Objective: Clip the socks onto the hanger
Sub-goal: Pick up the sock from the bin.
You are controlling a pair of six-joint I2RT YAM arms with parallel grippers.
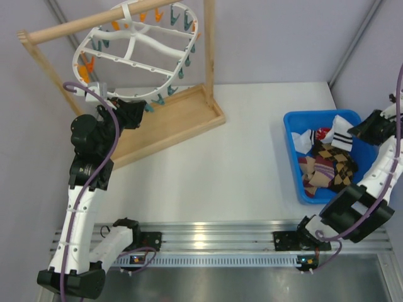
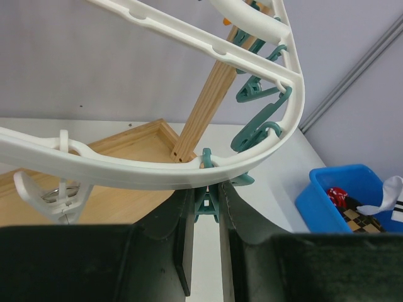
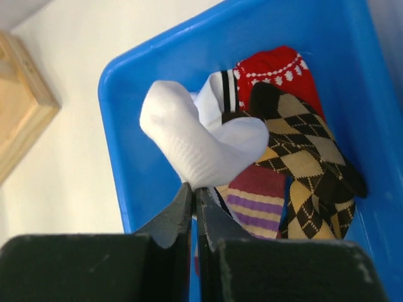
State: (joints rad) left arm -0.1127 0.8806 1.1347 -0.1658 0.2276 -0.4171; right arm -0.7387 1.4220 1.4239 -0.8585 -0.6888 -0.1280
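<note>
The white oval hanger (image 1: 151, 41) hangs tilted from a wooden pole, with orange and teal clips round its rim (image 2: 126, 173). My left gripper (image 1: 140, 108) is at its lower edge, shut on a teal clip (image 2: 206, 206) that hangs under the rim between my fingers. My right gripper (image 3: 195, 189) is over the blue bin (image 1: 291, 151), shut on a fold of a white sock (image 3: 195, 141) with dark cuff bands, lifted above the pile. A red sock (image 3: 274, 66), an argyle sock (image 3: 308, 157) and a striped sock (image 3: 255, 198) lie in the bin.
The wooden rack stands at the back left: its pole (image 1: 94, 22) carries the hanger and its tray base (image 1: 170, 123) lies beneath. The blue bin sits at the right edge of the white table. An aluminium rail (image 1: 214, 242) runs along the near edge.
</note>
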